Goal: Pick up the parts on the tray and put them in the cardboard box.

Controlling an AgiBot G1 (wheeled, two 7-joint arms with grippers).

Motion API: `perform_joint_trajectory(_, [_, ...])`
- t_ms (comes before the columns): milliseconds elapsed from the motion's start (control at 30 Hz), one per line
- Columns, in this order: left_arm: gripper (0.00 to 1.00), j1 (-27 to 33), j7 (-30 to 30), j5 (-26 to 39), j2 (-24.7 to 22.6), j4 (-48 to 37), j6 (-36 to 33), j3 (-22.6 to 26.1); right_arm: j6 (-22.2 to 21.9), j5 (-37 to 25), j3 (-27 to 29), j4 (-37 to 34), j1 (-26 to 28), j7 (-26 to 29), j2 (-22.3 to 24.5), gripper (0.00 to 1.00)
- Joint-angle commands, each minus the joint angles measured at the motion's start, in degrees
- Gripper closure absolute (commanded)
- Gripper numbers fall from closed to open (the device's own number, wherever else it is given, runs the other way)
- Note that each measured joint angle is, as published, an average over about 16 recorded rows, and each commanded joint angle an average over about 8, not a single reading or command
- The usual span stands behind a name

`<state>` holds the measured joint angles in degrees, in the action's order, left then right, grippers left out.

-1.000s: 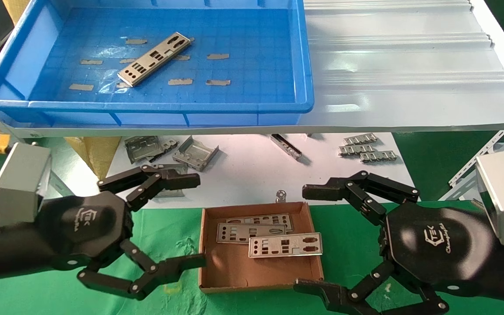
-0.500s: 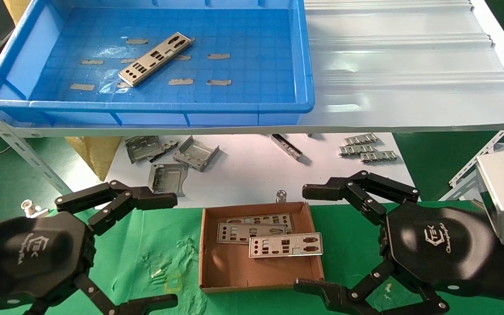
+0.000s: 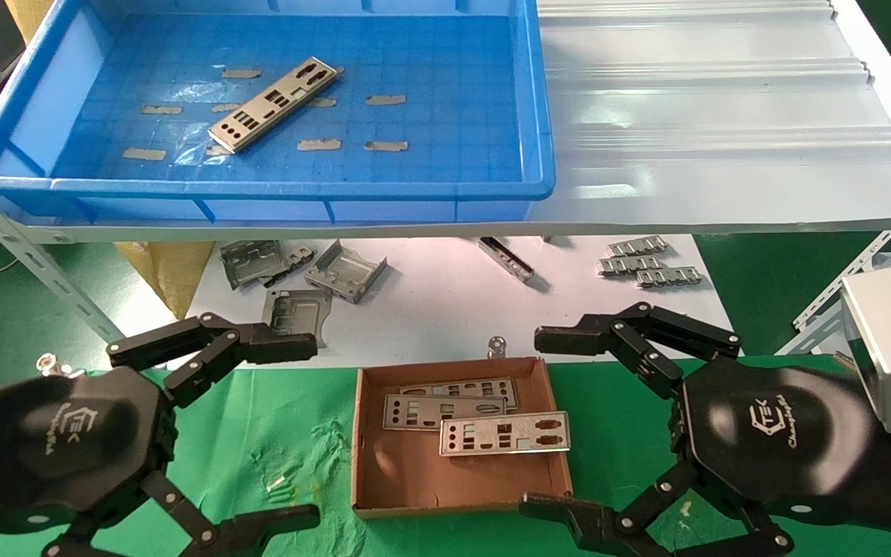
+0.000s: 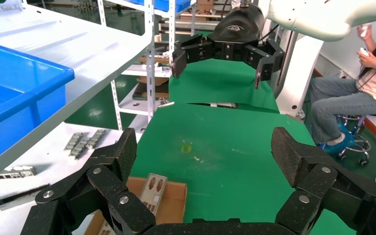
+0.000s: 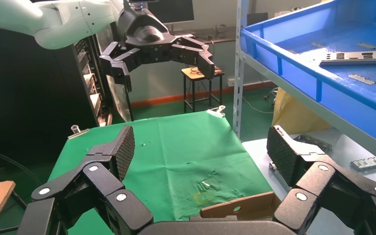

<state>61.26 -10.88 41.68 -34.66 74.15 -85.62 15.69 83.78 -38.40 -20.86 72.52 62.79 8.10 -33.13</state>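
Black linked-finger left end effector (image 3: 302,433), white logo, silver screws

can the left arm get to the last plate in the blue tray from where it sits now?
Probably yes. The plate lies alone and flat on the tray floor, nothing over it. The left gripper is low over the green cloth, jaws open and empty; it must lift over the tray's front wall. The right gripper is parked beside the cardboard box.
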Motion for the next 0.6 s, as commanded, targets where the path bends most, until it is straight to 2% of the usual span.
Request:
perform_joint_trajectory(33, [0.00, 0.1, 0.0, 0.0, -0.1, -0.2, 0.0, 0.1, 0.0, 0.0, 0.0, 0.0, 0.0, 0.0, 0.0, 0.00])
perform_joint_trajectory(600, [0.00, 0.3, 0.2, 0.2, -0.4, -0.7, 0.0, 0.4, 0.0, 0.0, 0.0, 0.0, 0.0, 0.0, 0.0, 0.00])
